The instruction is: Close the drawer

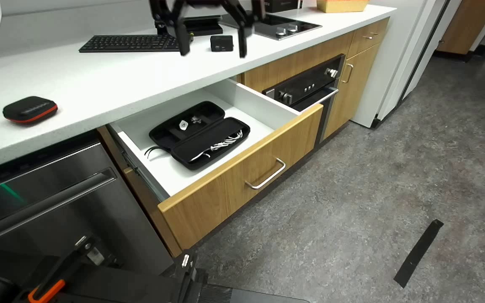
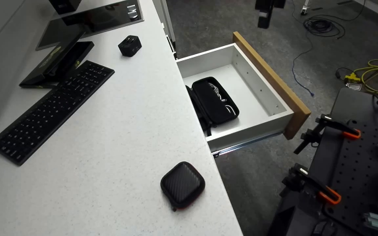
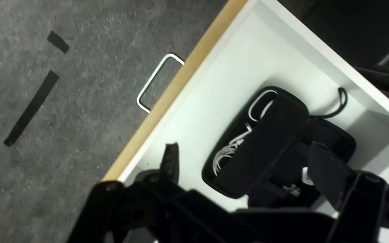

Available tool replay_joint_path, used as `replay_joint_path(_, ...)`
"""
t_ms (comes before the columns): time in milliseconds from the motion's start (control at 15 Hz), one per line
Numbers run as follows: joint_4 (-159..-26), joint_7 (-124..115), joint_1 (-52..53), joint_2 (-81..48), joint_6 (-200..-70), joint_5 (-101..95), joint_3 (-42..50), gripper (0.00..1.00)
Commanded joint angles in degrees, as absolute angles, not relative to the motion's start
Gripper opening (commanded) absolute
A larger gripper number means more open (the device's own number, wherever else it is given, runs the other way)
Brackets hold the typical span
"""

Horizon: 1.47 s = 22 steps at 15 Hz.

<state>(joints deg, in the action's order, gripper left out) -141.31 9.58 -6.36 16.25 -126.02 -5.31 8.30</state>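
The drawer [image 1: 225, 206] stands pulled out from under the counter, with its oak front, silver bar handle [image 1: 267, 174] and white inner walls in view. It also shows pulled out in an exterior view [image 2: 271, 75] and below me in the wrist view [image 3: 181, 84]. An open black case [image 1: 200, 139] with white cables lies inside it. My gripper [image 1: 213, 54] is open with its fingers wide apart and nothing between them. It hangs above the drawer, touching nothing, and shows at the top edge in an exterior view [image 2: 263, 23]. In the wrist view the fingers [image 3: 243, 148] appear over the case.
The white counter [image 1: 78, 88] runs above the drawer with a keyboard [image 1: 129, 43], a black cube [image 1: 221, 43] and a small black pouch [image 1: 30, 109]. A black oven [image 1: 305, 86] with a bar handle is beside the drawer. The robot's black base table [image 2: 366, 157] with orange clamps stands close to the drawer front.
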Motion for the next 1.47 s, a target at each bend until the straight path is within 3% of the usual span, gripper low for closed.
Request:
replay_joint_path(0,-138.9,7.7,-10.4,4.2,-130.9,-7.0,11.5,1.00)
replay_joint_path(533,-132.4,5.9,-15.2,-14.6,-134.5,-3.6,15.4,1.00)
replay_joint_path(1067,-132.4,7.4,-15.6,-15.6,-134.6,-1.9,14.9,1.00)
replay_joint_path(1400,-128.9,-1.3,-15.8,-23.0,-141.6,-6.3,18.5,1.00)
